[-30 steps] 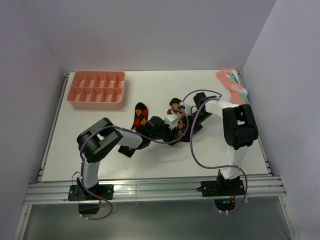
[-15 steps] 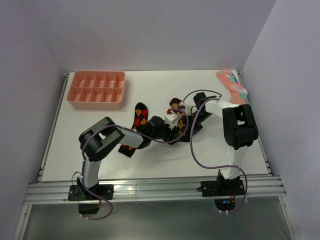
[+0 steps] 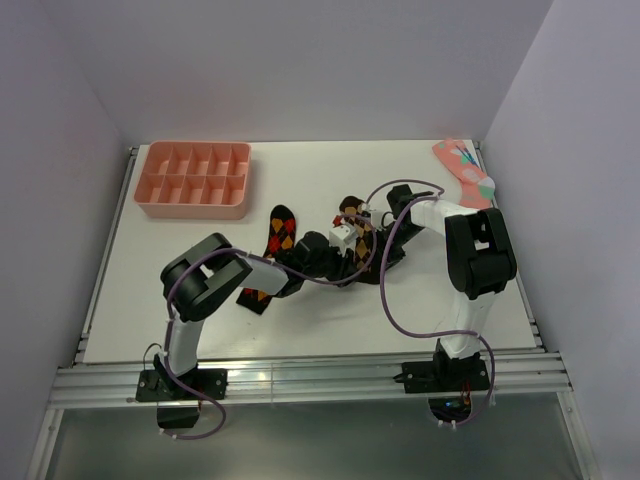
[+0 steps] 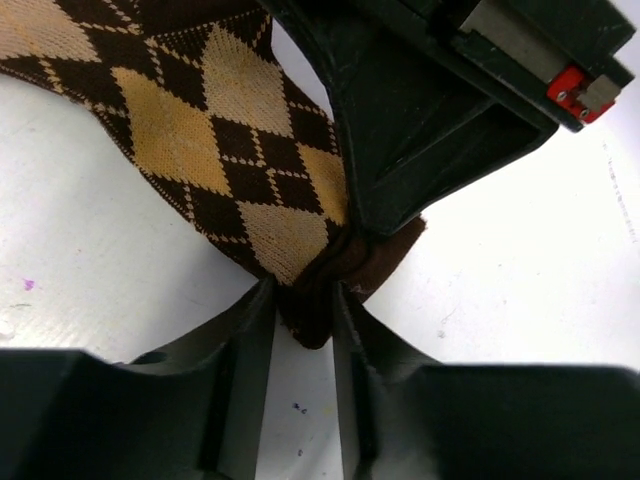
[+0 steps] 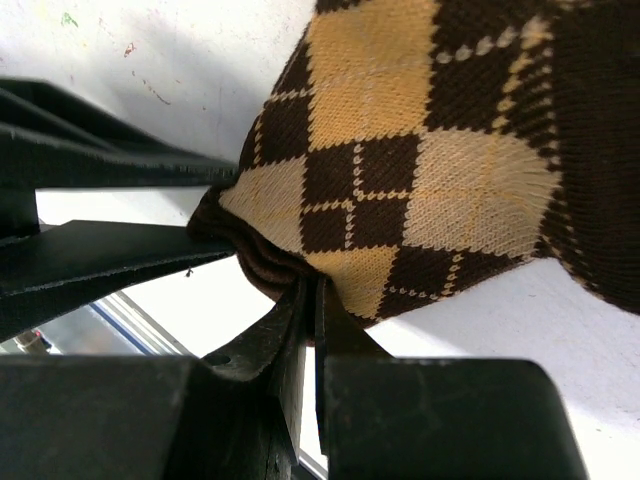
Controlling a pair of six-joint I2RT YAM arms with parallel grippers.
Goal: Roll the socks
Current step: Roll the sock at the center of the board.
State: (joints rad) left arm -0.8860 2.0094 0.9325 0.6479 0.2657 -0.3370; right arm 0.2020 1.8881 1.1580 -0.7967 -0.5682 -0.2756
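Observation:
The tan-and-orange argyle sock [image 4: 215, 130] lies on the white table, its toe showing in the top view [image 3: 349, 208]. My left gripper [image 4: 303, 302] is shut on its dark brown end, which bunches between both fingers [image 4: 255, 335]. My right gripper [image 5: 316, 296] is shut on the same sock's [image 5: 400, 150] brown edge, close beside the left fingers [image 5: 100, 255]. Its black body [image 4: 420, 120] covers part of the sock. The red-and-orange argyle sock [image 3: 283, 228] lies flat to the left, partly under my left arm.
A pink compartment tray [image 3: 195, 178] stands at the back left. A pink sock with teal and white marks [image 3: 465, 172] lies at the back right corner. Purple cables loop over both arms near the middle of the table [image 3: 180, 300].
My left jaws have narrowed onto the sock's brown end. Both arms have barely shifted.

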